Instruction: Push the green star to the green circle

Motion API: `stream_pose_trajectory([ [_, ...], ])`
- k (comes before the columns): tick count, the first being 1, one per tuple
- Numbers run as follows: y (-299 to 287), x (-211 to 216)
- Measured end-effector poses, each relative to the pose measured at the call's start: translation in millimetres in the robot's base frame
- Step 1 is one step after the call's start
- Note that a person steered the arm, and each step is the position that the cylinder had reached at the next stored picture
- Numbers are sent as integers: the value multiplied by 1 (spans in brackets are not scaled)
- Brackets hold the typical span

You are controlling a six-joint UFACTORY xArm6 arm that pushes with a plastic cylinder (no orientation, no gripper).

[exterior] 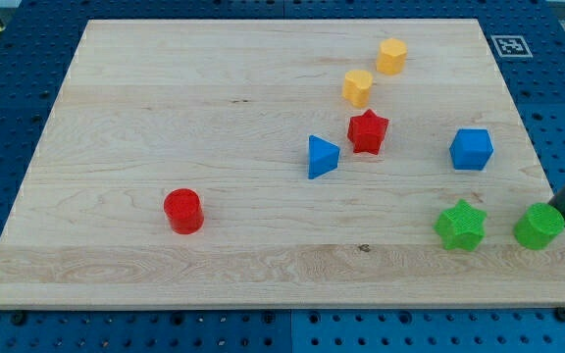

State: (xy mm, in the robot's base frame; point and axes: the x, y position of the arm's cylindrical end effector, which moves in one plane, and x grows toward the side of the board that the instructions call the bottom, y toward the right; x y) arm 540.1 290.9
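Blue pegboard surrounds the wooden table [116, 98], which carries eight small blocks. No jaws exist on this arm; it ends in a dark rod, and my tip [557, 208] touches the green circle [539, 227] at its upper right. Just beyond the circle, toward the view's left, lies the green star [460, 226], a little apart from it. Above and left of my tip stands the blue cube [472, 149]. Farther left are the red star [368, 131], blue triangle [322, 157], two yellow blocks [358, 87] [391, 56], and, farthest, the red cylinder [182, 211].
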Motion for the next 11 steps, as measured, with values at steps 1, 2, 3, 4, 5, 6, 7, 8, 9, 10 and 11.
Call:
stream_pose_trajectory([
  [1,0,0],
  [2,-6,-37],
  [3,-25,-51],
  [4,-51,-41],
  [5,-79,-40],
  [6,-107,-40],
  [7,-141,-40],
  [8,-148,-40],
  [9,-147,-19],
  [10,-147,9],
  [11,-147,27],
])
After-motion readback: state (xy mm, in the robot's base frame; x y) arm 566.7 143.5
